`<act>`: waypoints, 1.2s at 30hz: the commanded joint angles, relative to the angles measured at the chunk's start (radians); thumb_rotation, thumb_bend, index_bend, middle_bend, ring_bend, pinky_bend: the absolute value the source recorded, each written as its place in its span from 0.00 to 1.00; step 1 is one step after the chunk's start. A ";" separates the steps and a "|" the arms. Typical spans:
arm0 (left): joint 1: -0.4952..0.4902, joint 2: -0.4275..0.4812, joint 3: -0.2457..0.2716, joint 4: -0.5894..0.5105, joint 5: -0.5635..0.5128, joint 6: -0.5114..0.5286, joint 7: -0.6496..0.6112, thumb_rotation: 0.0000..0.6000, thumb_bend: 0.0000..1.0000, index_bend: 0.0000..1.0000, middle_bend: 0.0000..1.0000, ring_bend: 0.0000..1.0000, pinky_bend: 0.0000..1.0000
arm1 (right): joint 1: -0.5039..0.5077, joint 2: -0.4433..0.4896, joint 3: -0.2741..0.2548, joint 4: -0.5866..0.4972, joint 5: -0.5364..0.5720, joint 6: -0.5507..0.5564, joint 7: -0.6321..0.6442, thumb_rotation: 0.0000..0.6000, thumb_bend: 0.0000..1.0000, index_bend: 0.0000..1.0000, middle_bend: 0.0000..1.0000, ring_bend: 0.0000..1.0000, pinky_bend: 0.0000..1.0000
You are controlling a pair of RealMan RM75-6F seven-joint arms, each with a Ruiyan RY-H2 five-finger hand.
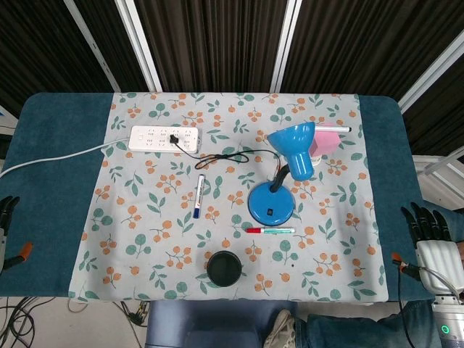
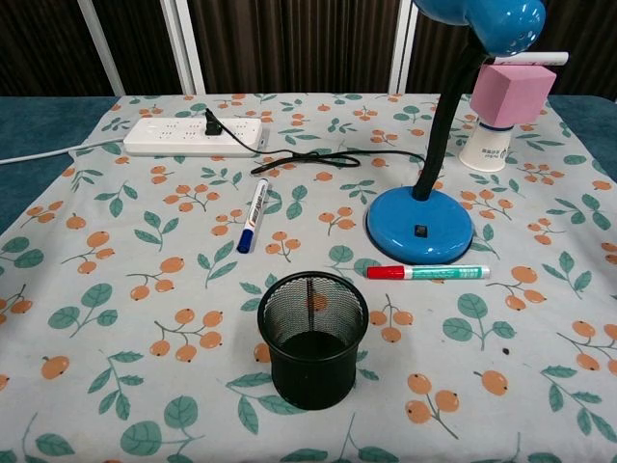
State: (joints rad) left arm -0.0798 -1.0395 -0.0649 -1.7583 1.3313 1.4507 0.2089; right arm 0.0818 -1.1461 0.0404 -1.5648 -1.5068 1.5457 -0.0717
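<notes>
Black mesh cup (image 1: 223, 267) stands at 6 o'clock on the flowered cloth (image 1: 145, 239), upright and apart from everything else. From the cup, the green pen (image 1: 270, 230) with a red cap lies at 1 o'clock, flat and crosswise, just beside the lamp (image 1: 270, 204) base but not touching it. The blue pen (image 1: 199, 196) lies at 11 o'clock, lengthwise, near the black cord (image 1: 232, 154) that runs to the strip (image 1: 164, 138).

The right hand (image 1: 429, 221) hangs off the counter (image 1: 43, 181) at 4 o'clock, fingers apart and holding nothing; the green pen is the thing nearest it. The left hand (image 1: 7, 210) shows only as a few dark fingers at the 8 o'clock edge, so I cannot tell whether it is spread or curled.

To my eye, a reach for the green pen is best made low from the 6 o'clock side, pinching the middle of the barrel, because the lamp's neck and shade overhang the 12 o'clock side. The mesh cup looks light, so a knock on its rim could tip it.
</notes>
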 commanded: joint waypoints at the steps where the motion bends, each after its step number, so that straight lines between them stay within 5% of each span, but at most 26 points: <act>1: 0.000 0.000 0.000 0.000 -0.001 0.000 0.001 1.00 0.28 0.05 0.05 0.00 0.09 | -0.001 0.001 0.001 -0.001 -0.002 0.000 0.001 1.00 0.28 0.00 0.00 0.02 0.00; 25: 0.009 0.007 -0.004 -0.004 0.000 0.016 -0.011 1.00 0.28 0.05 0.05 0.00 0.09 | 0.003 0.012 -0.013 -0.030 -0.012 -0.051 0.017 1.00 0.28 0.00 0.00 0.07 0.53; 29: 0.011 0.011 -0.008 -0.003 -0.007 0.018 -0.020 1.00 0.28 0.04 0.05 0.00 0.09 | 0.012 0.013 -0.022 -0.036 -0.022 -0.077 0.033 1.00 0.28 0.00 0.05 0.18 0.58; 36: 0.009 0.013 -0.010 -0.001 -0.012 0.010 -0.028 1.00 0.28 0.04 0.05 0.00 0.09 | 0.086 0.001 0.000 -0.057 -0.020 -0.183 0.049 1.00 0.43 0.00 0.39 0.54 0.66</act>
State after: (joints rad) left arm -0.0710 -1.0261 -0.0748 -1.7597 1.3188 1.4605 0.1814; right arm 0.1355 -1.1415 0.0305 -1.6124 -1.5278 1.4048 -0.0287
